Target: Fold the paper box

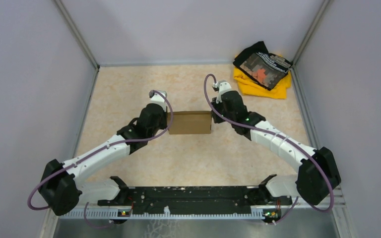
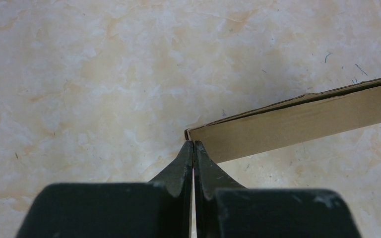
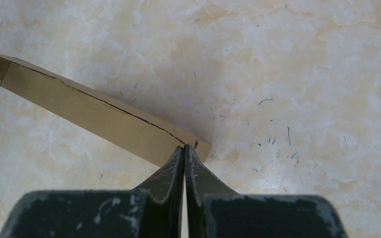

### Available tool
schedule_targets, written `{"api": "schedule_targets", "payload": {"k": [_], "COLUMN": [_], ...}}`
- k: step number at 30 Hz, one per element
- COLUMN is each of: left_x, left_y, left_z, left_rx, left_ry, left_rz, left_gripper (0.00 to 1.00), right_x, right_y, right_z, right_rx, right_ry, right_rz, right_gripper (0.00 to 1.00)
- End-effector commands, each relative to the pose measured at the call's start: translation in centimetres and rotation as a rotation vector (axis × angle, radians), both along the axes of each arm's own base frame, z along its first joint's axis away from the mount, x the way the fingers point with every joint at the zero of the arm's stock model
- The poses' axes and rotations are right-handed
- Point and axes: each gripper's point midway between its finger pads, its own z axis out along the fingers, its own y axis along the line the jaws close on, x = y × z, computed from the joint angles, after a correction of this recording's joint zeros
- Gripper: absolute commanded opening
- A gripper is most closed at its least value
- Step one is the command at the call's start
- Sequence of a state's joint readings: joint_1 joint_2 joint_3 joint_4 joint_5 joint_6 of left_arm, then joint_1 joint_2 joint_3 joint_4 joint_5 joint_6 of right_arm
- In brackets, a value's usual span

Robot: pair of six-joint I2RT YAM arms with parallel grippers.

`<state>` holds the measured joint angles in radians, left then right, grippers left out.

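Cardboard item, top view: the plain brown paper box sat directly between the two grippers over the beige table, its long side running from one gripper to the other. Whether it rested on the surface or was lifted could not be told.
Left gripper, top view: the left gripper met the box's left end. Its fingers were not visible from above.
Right gripper, top view: the right gripper met the box's right end, fingers likewise not visible.
Cloth pile, top view: a yellow and black cloth pile lay well beyond the right gripper, apart from the box.
Left gripper, left wrist view: the left gripper had its fingers pressed together with only a hairline seam between them. The tips touched the box's corner.
Paper box, left wrist view: the paper box ran from the fingertips away to their right.
Right gripper, right wrist view: the right gripper was likewise closed tight, tips against the box's edge.
Paper box, right wrist view: the paper box ran from the tips away to their left, and its corner protruded just right of them.
Pinch, both wrist views: whether any cardboard sat between the tips could not be told.
Table, right wrist view: the mottled table carried dark specks ahead and right of the tips.
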<state>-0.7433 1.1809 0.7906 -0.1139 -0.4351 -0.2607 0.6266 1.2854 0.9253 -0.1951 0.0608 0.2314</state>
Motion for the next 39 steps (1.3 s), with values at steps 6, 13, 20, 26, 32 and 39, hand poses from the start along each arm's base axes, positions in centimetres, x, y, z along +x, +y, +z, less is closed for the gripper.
{"api": "schedule_targets", "payload": {"k": [6, 13, 20, 26, 32, 39], "left_x": [0.09, 0.04, 0.00, -0.03, -0.08, -0.14], "left_y": [-0.91, -0.94, -0.84, -0.79, -0.83, -0.89], "left_z": [0.61, 0.48, 0.54, 0.64, 0.70, 0.71], "left_rx": [-0.031, -0.028, -0.028, -0.026, -0.025, -0.025], "left_ry": [0.006, 0.010, 0.009, 0.007, 0.008, 0.010], "left_rz": [-0.024, -0.027, -0.027, -0.028, -0.031, -0.037], "left_gripper": [0.04, 0.04, 0.04, 0.04, 0.04, 0.04], "right_x": [-0.47, -0.32, -0.30, -0.36, -0.45, -0.67], "right_y": [1.93, 2.30, 2.64, 2.67, 2.64, 2.53], "right_z": [0.90, 0.67, 0.28, 0.59, 0.44, 0.45], "right_rx": [0.037, 0.039, 0.047, 0.045, 0.031, 0.020], "right_ry": [0.032, 0.064, 0.093, 0.102, 0.118, 0.131], "right_rz": [0.033, 0.029, 0.022, 0.022, 0.026, 0.030], "right_gripper": [0.00, 0.00, 0.00, 0.00, 0.00, 0.00]}}
